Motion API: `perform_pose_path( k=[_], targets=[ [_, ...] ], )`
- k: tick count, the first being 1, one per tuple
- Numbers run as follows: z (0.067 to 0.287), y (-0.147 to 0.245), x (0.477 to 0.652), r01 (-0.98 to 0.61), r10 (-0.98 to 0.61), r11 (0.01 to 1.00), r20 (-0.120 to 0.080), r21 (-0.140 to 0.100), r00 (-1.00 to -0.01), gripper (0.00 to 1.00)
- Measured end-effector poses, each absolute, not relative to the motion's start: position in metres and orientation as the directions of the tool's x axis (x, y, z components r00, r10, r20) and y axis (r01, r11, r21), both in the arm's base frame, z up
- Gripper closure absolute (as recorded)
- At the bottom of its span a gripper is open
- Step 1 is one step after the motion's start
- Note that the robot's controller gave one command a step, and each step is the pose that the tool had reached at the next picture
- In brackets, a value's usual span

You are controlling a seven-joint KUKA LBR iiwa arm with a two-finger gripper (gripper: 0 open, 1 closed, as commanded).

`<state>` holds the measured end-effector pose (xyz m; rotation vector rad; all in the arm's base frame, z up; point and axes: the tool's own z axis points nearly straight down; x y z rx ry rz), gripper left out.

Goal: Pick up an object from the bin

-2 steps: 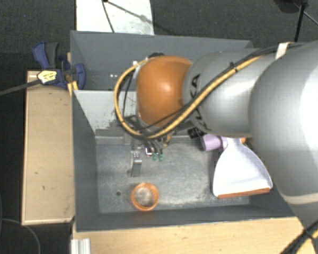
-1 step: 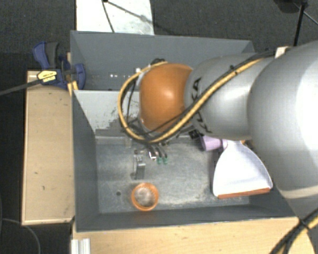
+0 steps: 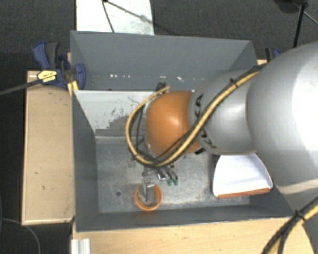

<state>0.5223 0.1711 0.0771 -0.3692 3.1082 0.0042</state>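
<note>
An orange ring-shaped thing (image 3: pixel 155 202), like a roll of tape, lies flat on the bin floor near the front wall, left of centre. My gripper (image 3: pixel 147 192) reaches down onto it, with a metal finger (image 3: pixel 147 188) standing inside or just over the ring's hole. The finger hides the ring's far side. A white pad or booklet with an orange-brown lower edge (image 3: pixel 239 178) lies at the right of the bin floor, partly under the arm.
The arm with its orange cover and looped cables comes in from the right and hangs over the middle of the bin. Bare scuffed floor lies to the left of the ring, up to the bin's left wall.
</note>
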Motion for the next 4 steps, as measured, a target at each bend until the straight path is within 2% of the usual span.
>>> perform_pose_path(
  k=[1,2,3,4],
  targets=[
    [0.071,0.127,0.517,-0.295,-0.295,0.955,0.0,0.001,-0.955,0.0],
    [0.071,0.098,0.488,-0.144,-0.144,0.99,-0.003,0.001,-0.99,1.0],
    [0.071,0.098,0.488,-0.141,-0.141,0.99,-0.003,0.001,-0.99,1.0],
    [0.274,0.069,0.497,-0.233,-0.233,0.973,-0.011,-0.001,-0.972,1.0]
  ],
)
